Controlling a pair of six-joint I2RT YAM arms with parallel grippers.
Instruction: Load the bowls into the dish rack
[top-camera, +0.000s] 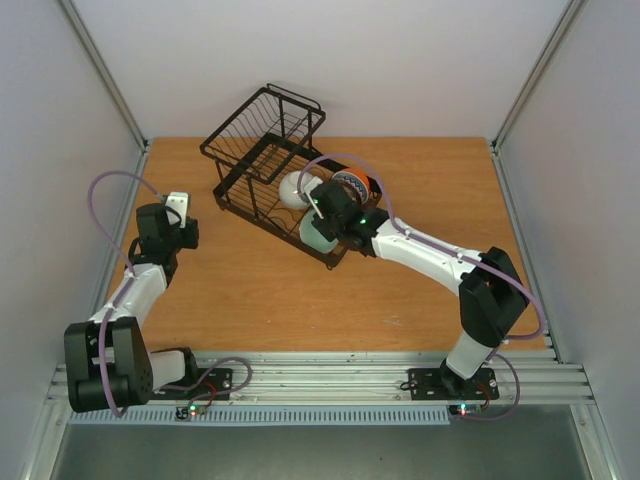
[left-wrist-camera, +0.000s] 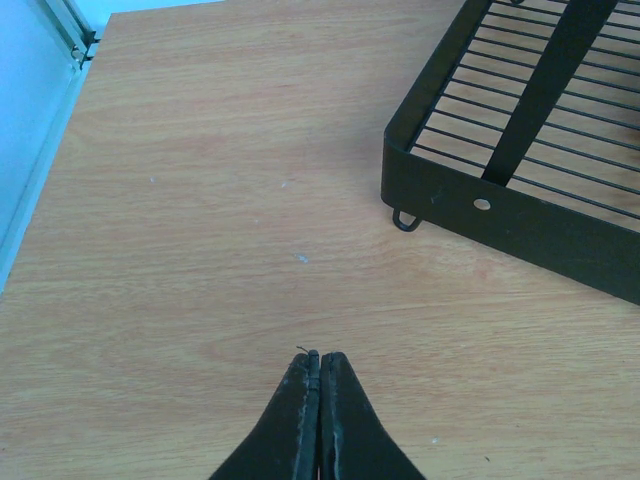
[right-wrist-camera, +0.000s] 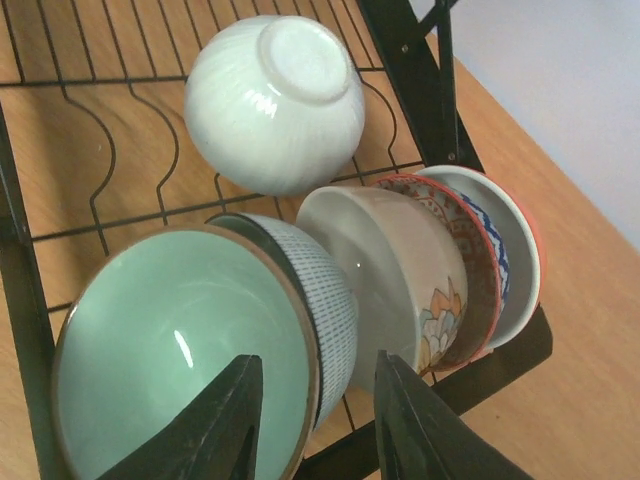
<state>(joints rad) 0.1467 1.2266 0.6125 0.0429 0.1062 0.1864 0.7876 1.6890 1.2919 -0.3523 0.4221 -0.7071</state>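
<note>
The black wire dish rack (top-camera: 262, 150) stands at the back middle of the table. In the right wrist view several bowls stand on edge in a row in the rack (right-wrist-camera: 30, 330): a celadon green bowl (right-wrist-camera: 170, 350), a bowl with a blue-dashed outside, a cream bowl (right-wrist-camera: 380, 270), a floral bowl with an orange-patterned rim (right-wrist-camera: 470, 270) and a red-rimmed white bowl (right-wrist-camera: 515, 250). A pale white-green bowl (right-wrist-camera: 270, 100) lies upside down behind them. My right gripper (right-wrist-camera: 318, 358) is open, its fingers astride the green bowl's rim. My left gripper (left-wrist-camera: 320, 355) is shut and empty over bare table.
The rack's near corner (left-wrist-camera: 520, 225) with a small foot loop (left-wrist-camera: 405, 220) lies ahead and right of my left gripper. A smaller raised basket section (top-camera: 285, 110) sits at the rack's far end. Walls close in the left, right and back.
</note>
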